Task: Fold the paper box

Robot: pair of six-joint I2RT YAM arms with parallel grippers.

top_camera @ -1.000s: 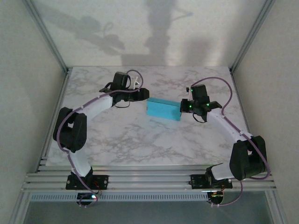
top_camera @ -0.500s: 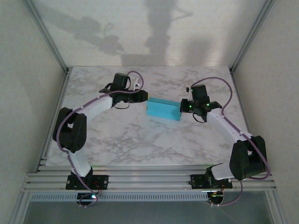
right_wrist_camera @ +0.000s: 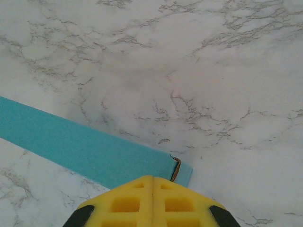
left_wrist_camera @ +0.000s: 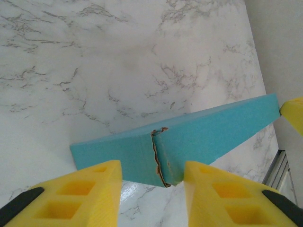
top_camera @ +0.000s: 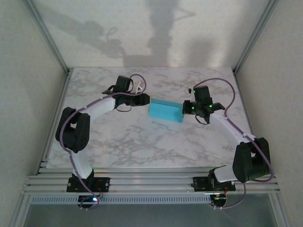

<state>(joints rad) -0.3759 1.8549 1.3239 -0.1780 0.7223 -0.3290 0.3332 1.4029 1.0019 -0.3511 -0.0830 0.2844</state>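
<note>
Flanking the paper box (top_camera: 165,111) from both ends, my two arms meet over the far half of the marble table (top_camera: 137,142), seen from the overhead camera. The box lies on the tabletop as a shallow rectangular block, turquoise side out. Its long axis runs across the table, and its right end sits a little nearer my bases.

My left gripper (left_wrist_camera: 152,166) is at the box's left end. In the left wrist view the two yellow fingers (left_wrist_camera: 94,189) stand apart, with one corner of the box poking into the gap between them. A ragged seam (left_wrist_camera: 156,153) showing brown card runs down that corner. Each finger overlaps the box's lower edge in that view, but whether they actually bite on the card I cannot tell.

My right gripper (right_wrist_camera: 152,179) is at the opposite end, its fingers pressed flat together with nothing between them. In the right wrist view their joined tip sits just beside the box's right end, where a thin brown edge (right_wrist_camera: 176,169) shows at the corner. Whether they touch is not clear. The box's long turquoise side stretches away to the left across the marble.
</note>
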